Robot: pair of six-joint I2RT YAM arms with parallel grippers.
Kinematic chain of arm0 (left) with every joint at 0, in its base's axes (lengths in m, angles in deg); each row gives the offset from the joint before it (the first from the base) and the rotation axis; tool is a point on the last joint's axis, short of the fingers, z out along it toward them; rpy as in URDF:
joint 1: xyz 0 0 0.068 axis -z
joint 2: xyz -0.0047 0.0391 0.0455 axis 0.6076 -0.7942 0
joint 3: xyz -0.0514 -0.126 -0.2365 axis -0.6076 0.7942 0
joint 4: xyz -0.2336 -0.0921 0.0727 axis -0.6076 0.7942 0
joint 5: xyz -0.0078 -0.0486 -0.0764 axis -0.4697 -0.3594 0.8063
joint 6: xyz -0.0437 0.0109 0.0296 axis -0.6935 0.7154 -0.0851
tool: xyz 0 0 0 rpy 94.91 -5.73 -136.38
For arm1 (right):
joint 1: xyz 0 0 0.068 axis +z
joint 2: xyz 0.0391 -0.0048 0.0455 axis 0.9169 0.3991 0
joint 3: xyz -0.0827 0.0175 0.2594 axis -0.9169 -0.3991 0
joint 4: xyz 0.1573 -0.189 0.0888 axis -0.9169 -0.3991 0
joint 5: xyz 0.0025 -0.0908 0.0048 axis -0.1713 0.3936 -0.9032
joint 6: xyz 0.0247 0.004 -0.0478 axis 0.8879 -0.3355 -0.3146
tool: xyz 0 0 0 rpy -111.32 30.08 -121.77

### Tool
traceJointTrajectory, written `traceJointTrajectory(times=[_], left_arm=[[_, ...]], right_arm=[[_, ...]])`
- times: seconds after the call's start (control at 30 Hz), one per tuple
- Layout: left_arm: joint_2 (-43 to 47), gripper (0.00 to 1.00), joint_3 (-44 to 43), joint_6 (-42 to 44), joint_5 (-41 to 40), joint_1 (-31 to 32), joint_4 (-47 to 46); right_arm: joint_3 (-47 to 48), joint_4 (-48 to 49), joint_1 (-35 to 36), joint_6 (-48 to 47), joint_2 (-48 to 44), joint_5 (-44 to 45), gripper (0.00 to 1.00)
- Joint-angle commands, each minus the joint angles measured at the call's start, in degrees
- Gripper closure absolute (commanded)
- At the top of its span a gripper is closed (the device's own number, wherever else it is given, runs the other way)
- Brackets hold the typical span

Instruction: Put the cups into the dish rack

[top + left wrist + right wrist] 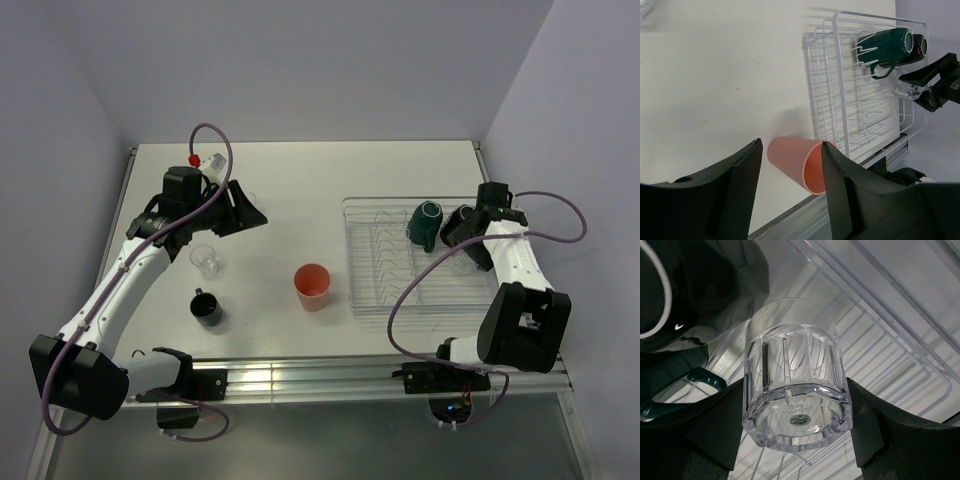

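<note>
The dish rack (368, 288) lies on the right of the table, with a dark green mug (425, 225) upside down in it. Over the rack, my right gripper (797, 426) is shut on a clear glass tumbler (797, 385), base towards the camera. My left gripper (244, 213) hangs open and empty over the table's left half. A salmon-orange cup (792, 162) shows between its fingers, farther off. That cup (313, 286) stands upright near the rack's left edge. Another clear tumbler (206, 260) and a black mug (207, 307) stand at the left.
The table is white, with walls at the back and both sides. A metal rail (300, 378) runs along its near edge. The right arm's cable (420, 280) loops over the rack. In the left wrist view, the rack (840, 115) reaches almost to the rail.
</note>
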Motion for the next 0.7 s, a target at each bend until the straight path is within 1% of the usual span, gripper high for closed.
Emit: traceJointTrajectory(times=[0.0,0.17,0.23,0.27,0.3,0.43,0.47,0.5,0.57,0.63,0.67], left_arm=[[0.7,0.44,-0.2,1.4,-0.7,0.1,-1.2],[0.1,0.44,-0.4,1.3,-0.7,0.1,-1.2],[-0.2,0.44,-0.4,1.3,-0.7,0.1,-1.2],[-0.2,0.44,-0.4,1.2,-0.7,0.1,-1.2],[-0.2,0.44,-0.3,1.2,-0.7,0.1,-1.3],[-0.2,0.44,-0.1,0.9,-0.8,0.1,-1.4],[-0.2,0.44,-0.1,0.9,-0.8,0.1,-1.4],[-0.3,0.44,-0.2,0.9,-0.9,0.1,-1.4],[-0.4,0.44,-0.2,0.9,-0.9,0.1,-1.4],[-0.5,0.44,-0.4,0.9,-1.1,0.1,-1.3],[-0.6,0.44,-0.4,0.9,-1.2,0.1,-1.1]], right_arm=[[0.0,4.1,-1.0,0.7,1.0,-0.9,1.00],[0.7,4.5,-1.9,0.8,3.4,-0.5,1.00],[0.7,4.7,-2.0,0.9,4.0,-0.2,0.98],[0.6,4.9,-2.0,0.7,4.0,-0.2,0.97],[0.4,5.0,-2.0,0.8,4.1,-0.1,0.93],[-0.2,5.7,-2.1,0.6,4.5,-0.4,0.87],[-0.3,5.9,-2.1,0.6,4.5,-0.6,0.74],[-0.5,6.0,-2.2,0.5,4.4,-0.8,0.69],[-0.7,6.0,-2.1,0.4,4.0,-0.8,0.67],[-0.8,6.0,-2.1,0.1,3.1,-1.0,0.59],[-0.8,5.9,-2.0,-0.1,2.7,-0.9,0.51]])
